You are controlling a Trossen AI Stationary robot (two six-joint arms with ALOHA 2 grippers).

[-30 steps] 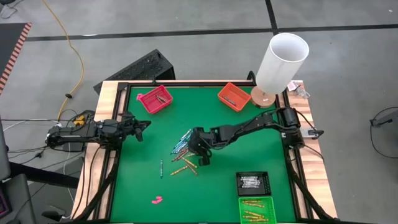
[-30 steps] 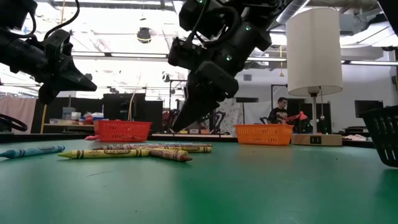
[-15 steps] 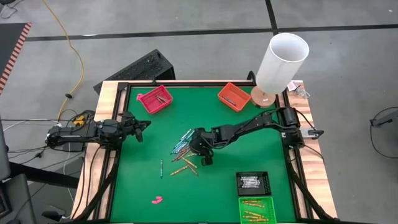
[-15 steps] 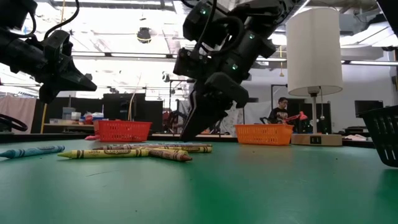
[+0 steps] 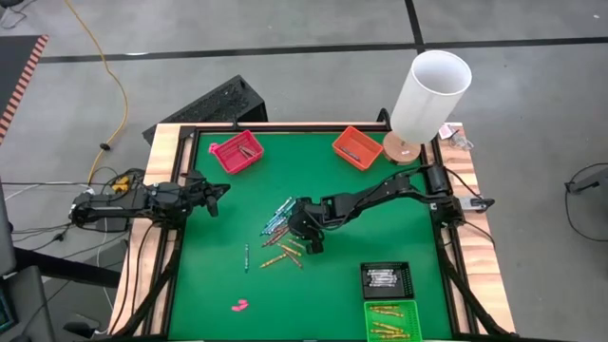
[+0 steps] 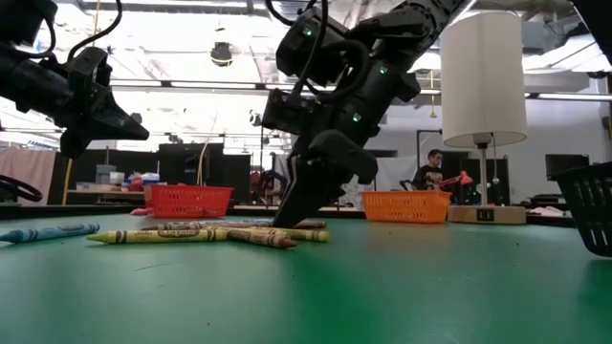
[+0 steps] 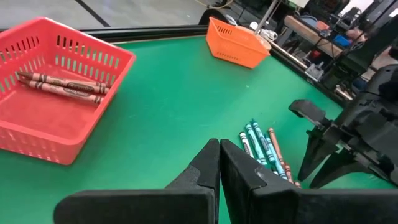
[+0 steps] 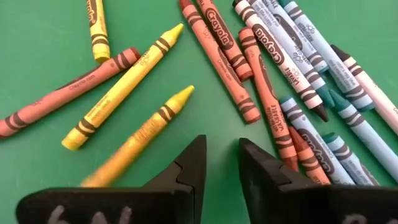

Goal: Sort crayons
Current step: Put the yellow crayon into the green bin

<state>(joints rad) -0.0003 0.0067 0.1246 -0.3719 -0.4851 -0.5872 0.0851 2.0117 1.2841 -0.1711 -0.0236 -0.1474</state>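
Note:
The loose crayons (image 5: 283, 233) lie flat in a scattered pile on the green table; they also show in the right wrist view (image 8: 267, 68) and the low view (image 6: 210, 232). One teal crayon (image 5: 247, 256) lies apart from the pile. My right gripper (image 5: 310, 241) points down into the pile's right side. It is open by a narrow gap (image 8: 222, 146) with only bare table between the fingers. My left gripper (image 5: 220, 193) is shut and empty (image 7: 219, 155), held above the table's left edge. My right gripper comes from above, with its fingertips (image 6: 287, 222) down at the table among the crayons. The outer side of one finger (image 8: 189, 168) is right beside a yellow-orange crayon (image 8: 146, 137), whose end nearest the finger is blurred. I cannot tell whether the finger touches it.
A red tray (image 5: 237, 152) and an orange tray (image 5: 357, 147) stand at the far edge, each with crayons inside. A black tray (image 5: 387, 278) and a green tray (image 5: 390, 321) stand at the near right. There is a small pink lump (image 5: 239, 305) at the near left and a lamp (image 5: 427, 95) at the far right corner.
My right gripper has come down from just above the crayons until its fingertips are at the table in the pile. It has also gone slightly toward the near edge.

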